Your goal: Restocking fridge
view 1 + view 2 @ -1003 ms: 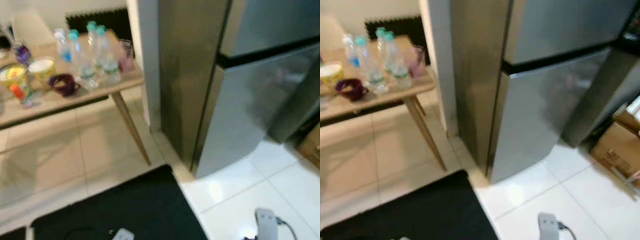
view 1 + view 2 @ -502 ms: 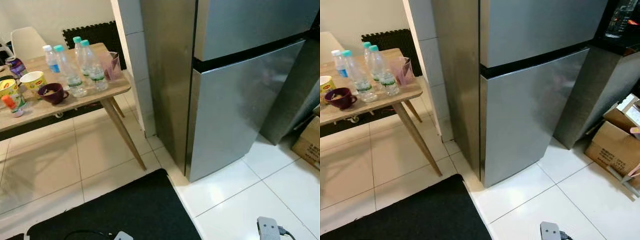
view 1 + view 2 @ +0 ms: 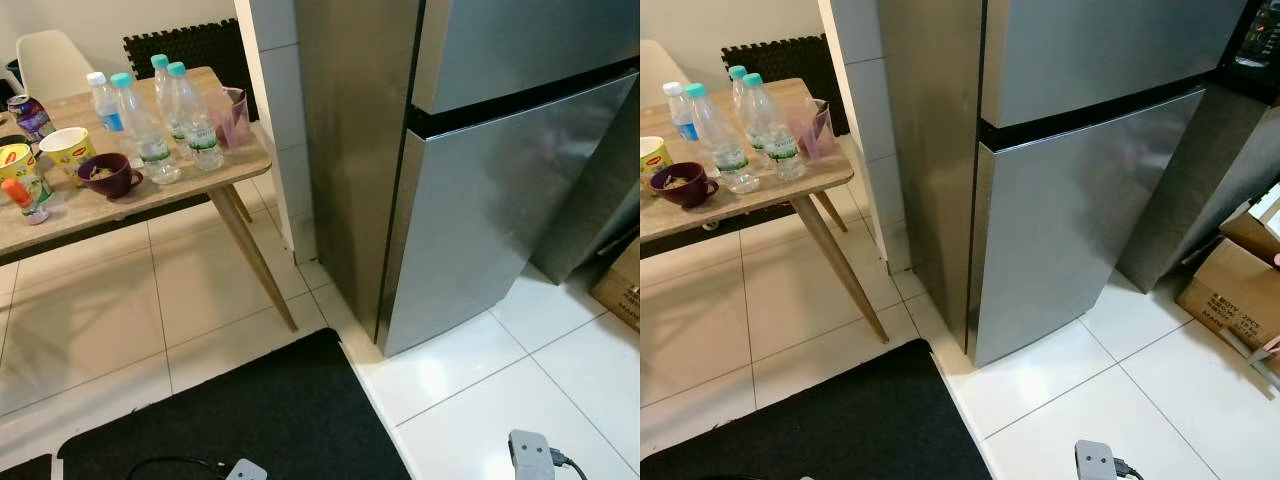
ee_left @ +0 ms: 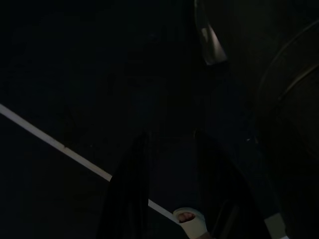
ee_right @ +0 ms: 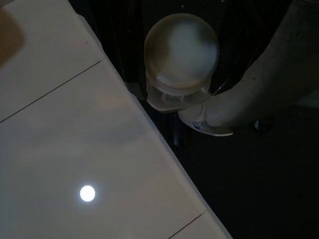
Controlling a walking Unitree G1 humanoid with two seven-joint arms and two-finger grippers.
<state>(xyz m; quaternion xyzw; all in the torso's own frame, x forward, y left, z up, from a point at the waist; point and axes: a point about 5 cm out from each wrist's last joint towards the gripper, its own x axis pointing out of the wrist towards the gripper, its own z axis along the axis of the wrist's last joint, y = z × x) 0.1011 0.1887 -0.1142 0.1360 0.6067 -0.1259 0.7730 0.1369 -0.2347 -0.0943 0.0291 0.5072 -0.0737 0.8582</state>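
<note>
We face a steel two-door fridge (image 3: 480, 200), both doors closed, standing on white floor tiles (image 3: 1160, 400). Left of it a wooden table (image 3: 150, 195) carries four water bottles (image 3: 160, 110) clustered near its right edge, a pink cup (image 3: 235, 115) at the right far corner, and a maroon mug (image 3: 108, 175), yellow noodle cups (image 3: 62, 148) and a can (image 3: 30, 115) toward the left. A black mat (image 3: 250, 420) lies on the floor and cardboard boxes (image 3: 1230, 290) sit right of the fridge. Left end effector (image 4: 167, 199) hangs over dark floor, fingers parted, empty. Right end effector: we cannot tell its state.
</note>
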